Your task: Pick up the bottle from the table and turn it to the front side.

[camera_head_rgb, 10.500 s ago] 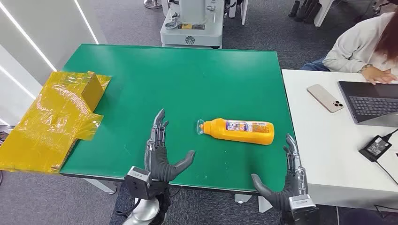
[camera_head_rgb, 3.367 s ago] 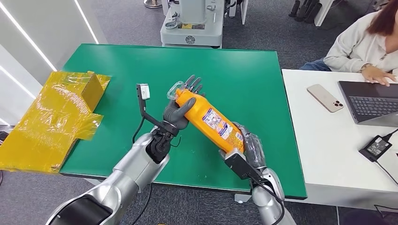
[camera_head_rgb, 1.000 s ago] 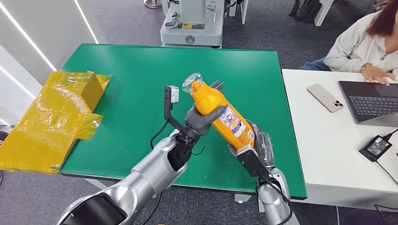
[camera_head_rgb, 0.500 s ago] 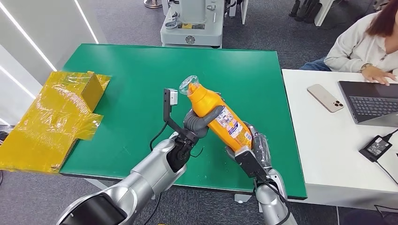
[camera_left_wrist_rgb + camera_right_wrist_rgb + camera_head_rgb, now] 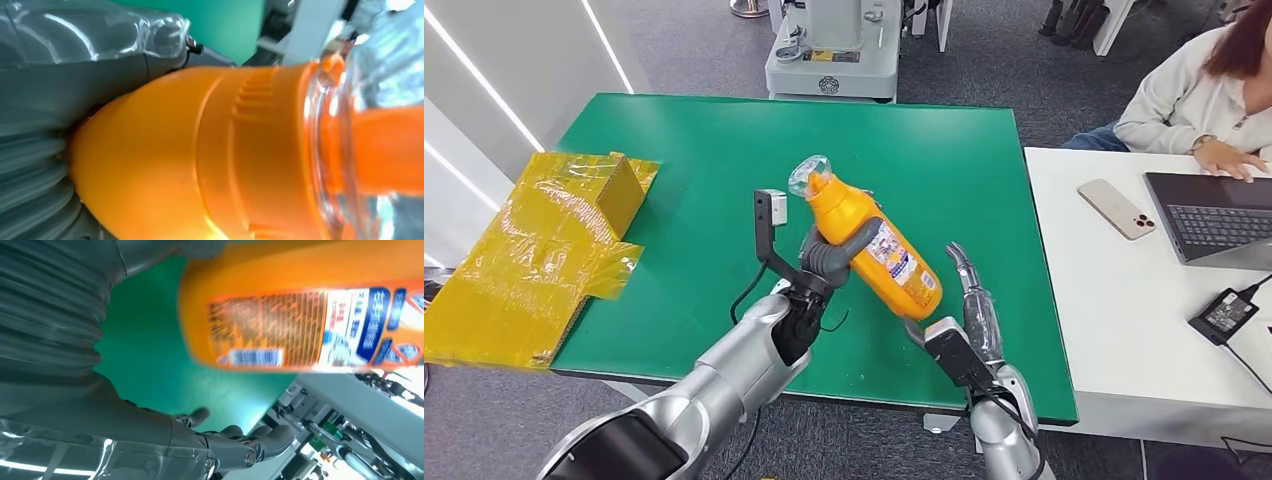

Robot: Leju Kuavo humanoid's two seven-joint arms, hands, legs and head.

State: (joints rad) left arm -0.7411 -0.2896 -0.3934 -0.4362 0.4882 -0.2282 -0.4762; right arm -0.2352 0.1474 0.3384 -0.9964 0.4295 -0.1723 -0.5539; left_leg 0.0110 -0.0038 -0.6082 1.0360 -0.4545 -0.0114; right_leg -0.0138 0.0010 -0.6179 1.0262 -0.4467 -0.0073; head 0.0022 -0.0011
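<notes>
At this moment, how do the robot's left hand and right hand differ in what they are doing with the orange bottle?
The left hand grips the orange bottle around its upper body, below the clear cap; the right hand holds nothing. The left hand's fingers are wrapped round the bottle; the right hand's fingers are spread and extended, beside the bottle's base and apart from it. So the left hand alone carries the tilted bottle. Both hands are raised above the green table.
</notes>
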